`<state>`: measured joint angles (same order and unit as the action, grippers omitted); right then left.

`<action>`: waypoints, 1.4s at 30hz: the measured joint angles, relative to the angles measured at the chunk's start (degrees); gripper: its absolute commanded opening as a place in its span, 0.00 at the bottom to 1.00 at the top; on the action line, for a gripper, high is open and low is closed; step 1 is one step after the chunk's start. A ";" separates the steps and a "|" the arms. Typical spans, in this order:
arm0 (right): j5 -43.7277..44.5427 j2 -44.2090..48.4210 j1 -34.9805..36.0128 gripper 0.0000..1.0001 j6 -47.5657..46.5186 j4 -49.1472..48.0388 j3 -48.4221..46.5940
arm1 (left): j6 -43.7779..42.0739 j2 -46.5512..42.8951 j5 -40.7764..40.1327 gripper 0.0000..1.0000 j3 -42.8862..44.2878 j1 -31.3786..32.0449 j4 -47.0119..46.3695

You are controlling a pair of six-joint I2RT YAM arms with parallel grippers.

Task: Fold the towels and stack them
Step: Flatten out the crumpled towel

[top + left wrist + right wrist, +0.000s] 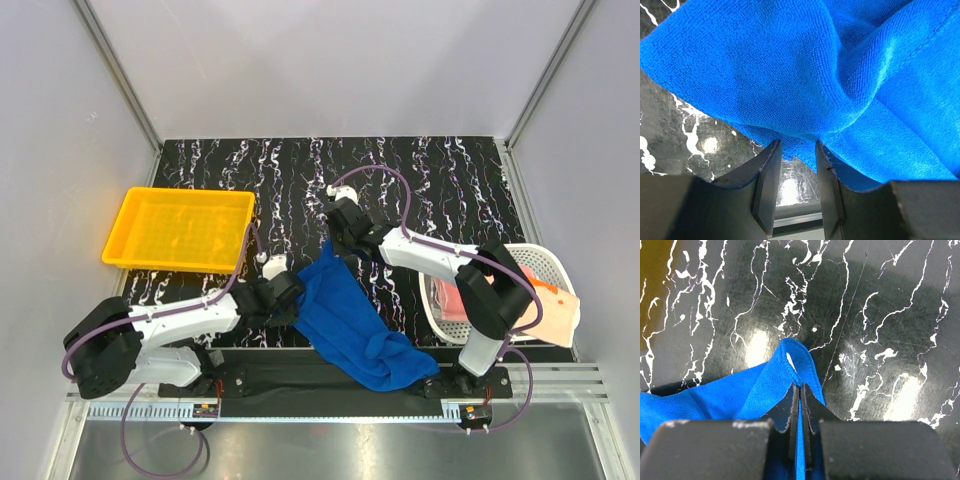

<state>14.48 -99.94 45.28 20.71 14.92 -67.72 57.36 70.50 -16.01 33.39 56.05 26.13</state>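
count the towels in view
3. A blue towel is lifted at the front centre; a pink towel lies in the white basket on the right; a pale orange-marked towel drapes over its near rim. Others may be hidden underneath.

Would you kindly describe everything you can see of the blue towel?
The blue towel is plain royal blue terry with a stitched hem, unfolded and rumpled. The right gripper pinches one corner, holding it above the table; the rest trails toward the near edge. The left gripper, jaws apart, meets an edge.
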 measured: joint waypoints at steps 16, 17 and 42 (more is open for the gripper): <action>0.09 0.00 -0.02 0.06 0.00 0.00 -0.20 | -2.29 4.39 -1.07 0.20 1.77 0.87 1.36; 0.09 0.00 -0.02 0.06 0.00 0.00 -0.20 | -2.32 4.42 -1.18 0.18 1.88 1.01 1.60; 1.60 3.52 -1.44 0.00 -0.59 4.76 -1.68 | -4.00 -7.23 -5.97 0.00 9.27 0.22 14.95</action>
<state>16.08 -96.42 43.83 20.12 19.68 -69.41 53.36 63.26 -21.98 42.65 56.27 41.08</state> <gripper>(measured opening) 0.011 0.009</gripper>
